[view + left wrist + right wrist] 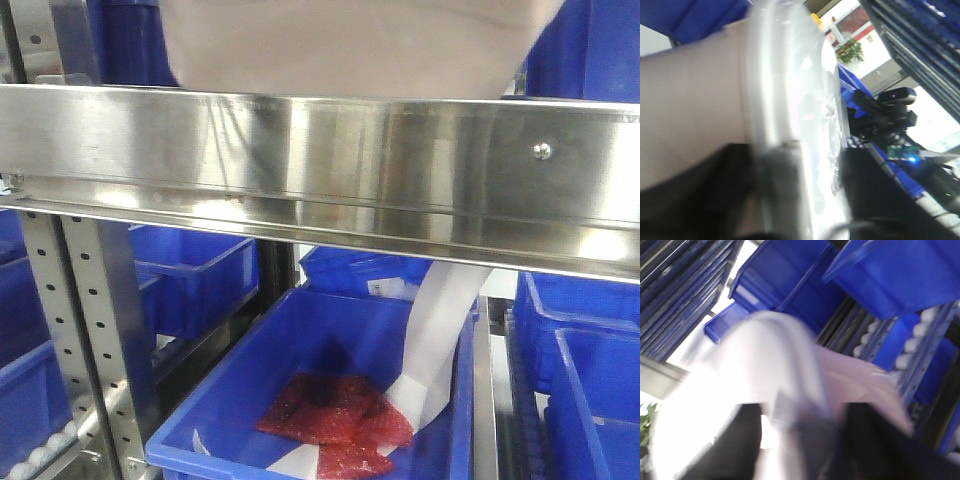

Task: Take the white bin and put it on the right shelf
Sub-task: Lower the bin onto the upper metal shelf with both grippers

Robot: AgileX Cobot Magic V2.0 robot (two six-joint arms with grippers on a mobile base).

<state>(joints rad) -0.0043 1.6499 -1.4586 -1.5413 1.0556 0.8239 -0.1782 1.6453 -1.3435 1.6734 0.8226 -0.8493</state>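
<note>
Blue bins (330, 340) sat around as we had the white bin (350, 40) over the right shelf (320, 170), left gripper (790, 200) and right gripper (800, 435) clamped on it, not yet released.

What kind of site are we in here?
Likely a warehouse or parts store: a steel rack shelf with perforated uprights, rows of blue bins, and white roller tracks.

A stockroom: steel racking (320, 165) filled with blue parts bins (330, 390).
</note>
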